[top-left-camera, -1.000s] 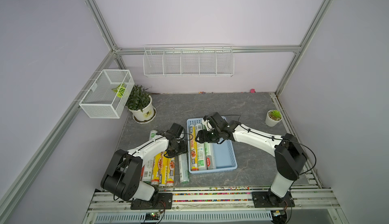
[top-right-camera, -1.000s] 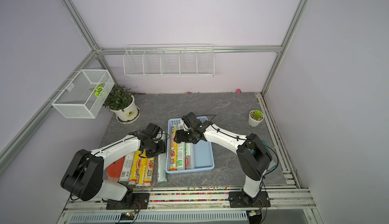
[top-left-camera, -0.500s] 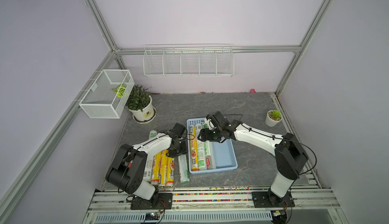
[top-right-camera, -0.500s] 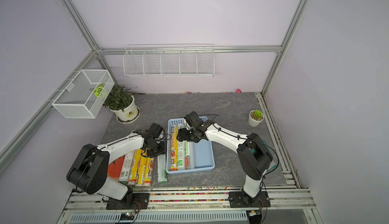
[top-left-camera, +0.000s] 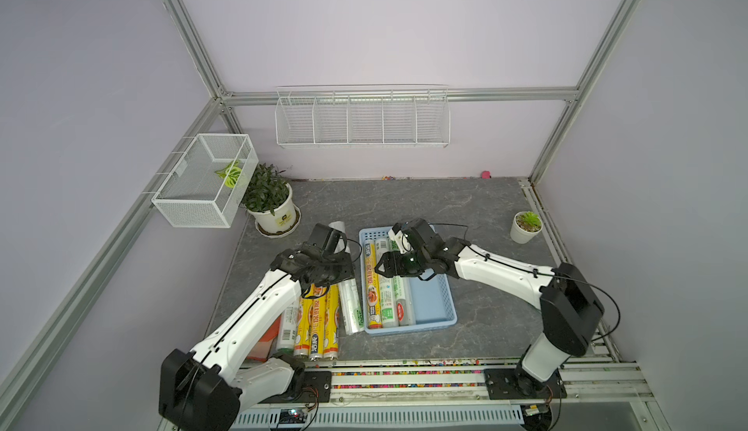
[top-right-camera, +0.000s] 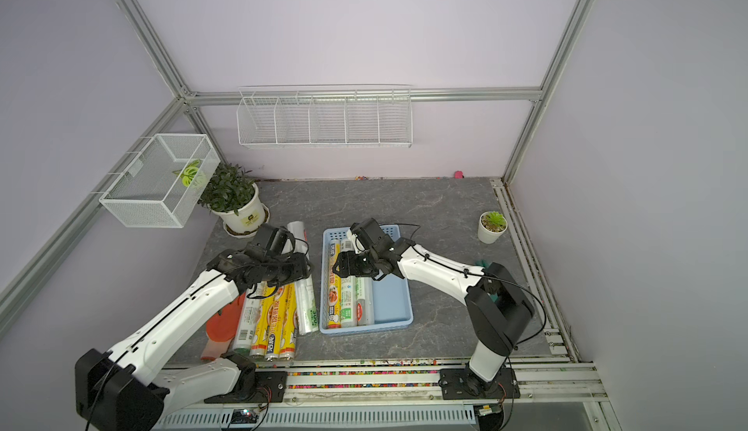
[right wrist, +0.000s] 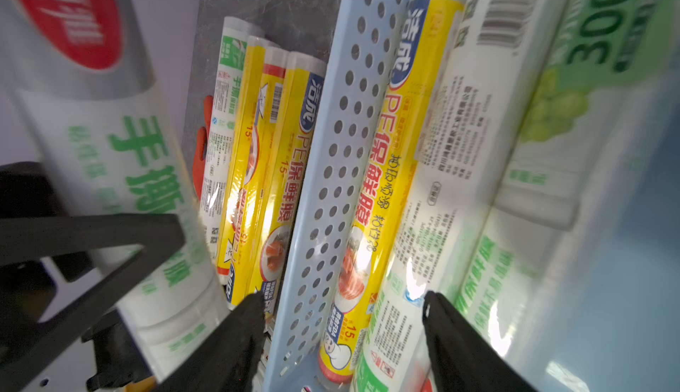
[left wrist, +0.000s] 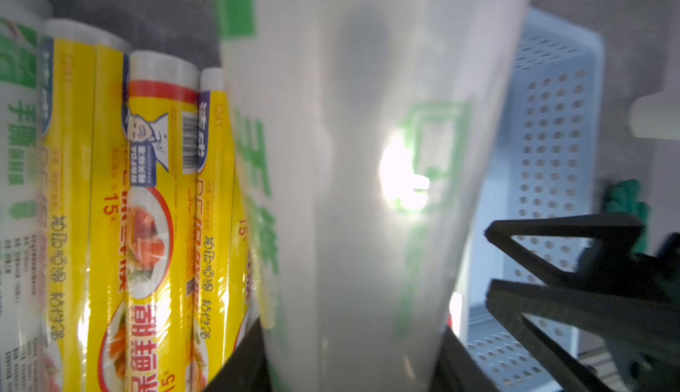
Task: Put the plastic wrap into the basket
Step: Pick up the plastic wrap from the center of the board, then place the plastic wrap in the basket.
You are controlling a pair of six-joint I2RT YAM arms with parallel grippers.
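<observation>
Clamping a clear-white roll (left wrist: 360, 187) of plastic wrap with green print, the left gripper (left wrist: 346, 366) presses its two black fingers (left wrist: 239, 368) against the roll's sides in the left wrist view. In a top view this roll (top-left-camera: 351, 307) runs lengthwise in the gap between the basket (top-left-camera: 433, 299) and a row of rolls (top-left-camera: 315, 319) on the tabletop (top-left-camera: 404, 206). It is parallel to the basket's left long wall and just beside it. Whether it rests on the surface or hangs clear of it I cannot tell.

The row holds one white roll with green print and several yellow ones with food pictures. They lie side by side toward the tabletop's front left corner, partly under the left arm.

The basket sits near the middle of the front edge. Three rolls lie along its left side: a yellow roll (top-left-camera: 371, 295) against the wall, then a white-and-green roll (top-left-camera: 387, 303), then a red-labelled roll (top-left-camera: 404, 307). Light-blue floor shows on its right side. The right gripper (top-left-camera: 380, 267) hovers over the far ends of these rolls with its jaws spread apart, gripping nothing.
</observation>
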